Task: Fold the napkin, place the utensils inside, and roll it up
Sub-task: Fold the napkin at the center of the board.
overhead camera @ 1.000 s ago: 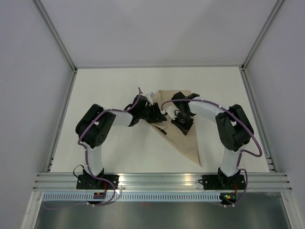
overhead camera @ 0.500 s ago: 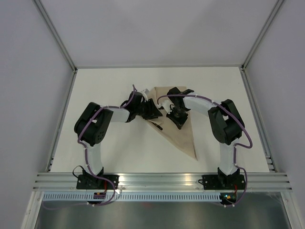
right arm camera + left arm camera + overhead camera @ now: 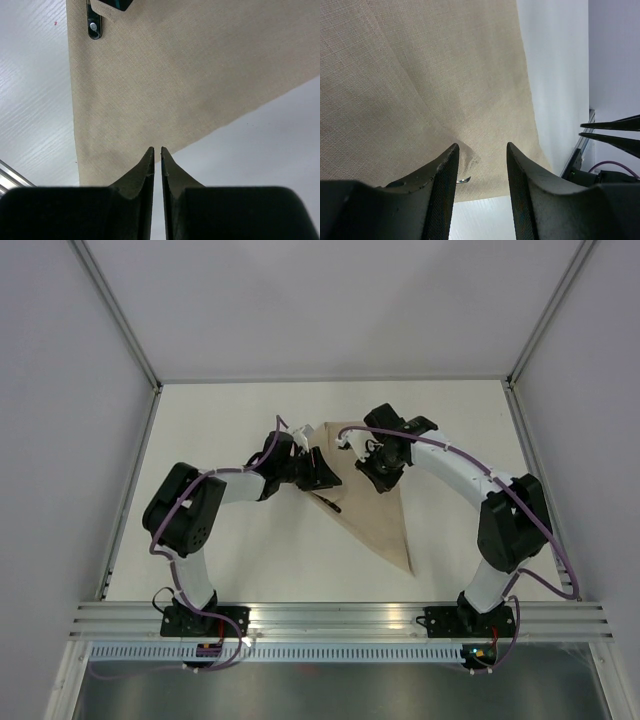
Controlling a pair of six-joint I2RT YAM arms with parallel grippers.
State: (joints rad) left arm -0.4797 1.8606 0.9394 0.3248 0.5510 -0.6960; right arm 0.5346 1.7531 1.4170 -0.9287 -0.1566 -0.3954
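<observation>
Beige napkin (image 3: pixel 385 515) lies folded in a triangle, its long axis running far-left to near-right. My left gripper (image 3: pixel 482 147), jaws apart, straddles its left edge, nearest the utensil tip (image 3: pixel 464 179) peeking from underneath. Right gripper (image 3: pixel 157 150) sits nearly clenched above the right side, about midway along; I cannot tell if it holds cloth.

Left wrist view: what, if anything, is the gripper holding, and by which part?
Nothing: the left gripper stands open astride a pucker in the napkin.

Shows napkin (image 3: pixel 378 520) folded into a long triangle on the bench (image 3: pixel 220 430), tip toward near right corner; finds left claw (image 3: pixel 322 476) at its left edge, right claw (image 3: pixel 380 468) over its right side, about midway along.
</observation>
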